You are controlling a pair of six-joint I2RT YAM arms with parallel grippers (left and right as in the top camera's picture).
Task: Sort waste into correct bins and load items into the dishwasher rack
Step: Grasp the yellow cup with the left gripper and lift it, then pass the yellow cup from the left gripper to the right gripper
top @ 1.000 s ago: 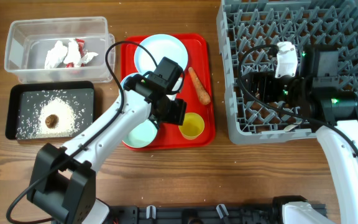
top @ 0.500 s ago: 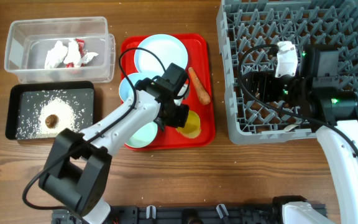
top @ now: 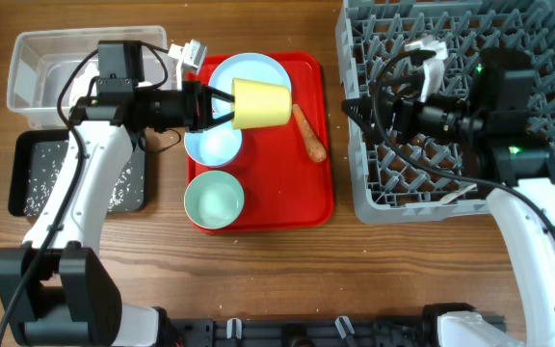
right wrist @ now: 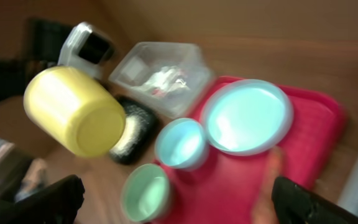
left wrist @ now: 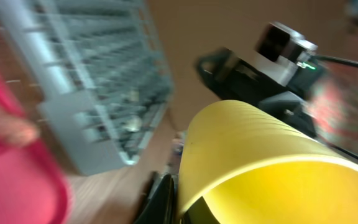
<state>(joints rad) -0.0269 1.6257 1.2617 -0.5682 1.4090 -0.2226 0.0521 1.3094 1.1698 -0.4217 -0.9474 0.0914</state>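
Left gripper [top: 227, 106] has the yellow cup [top: 261, 103] in the air, right one is empty

Closest to me, the mint green bowl [top: 214, 200] sits at the near end of the red tray [top: 287, 183]. Just past it is the small blue bowl [top: 212, 143], then the blue plate [top: 249, 77], with the carrot [top: 307, 132] lying beside them. My left fingers are clamped on the cup's rim. The cup is tipped on its side above the plate and bowl, its base pointing at the rack [top: 383, 29]. The right gripper [top: 353, 108] hangs over the rack's left edge, fingers spread wide, nothing in them. Off left, rice [top: 37, 178] is in the black tray [top: 15, 193] and the clear tub [top: 37, 58] sits behind it.
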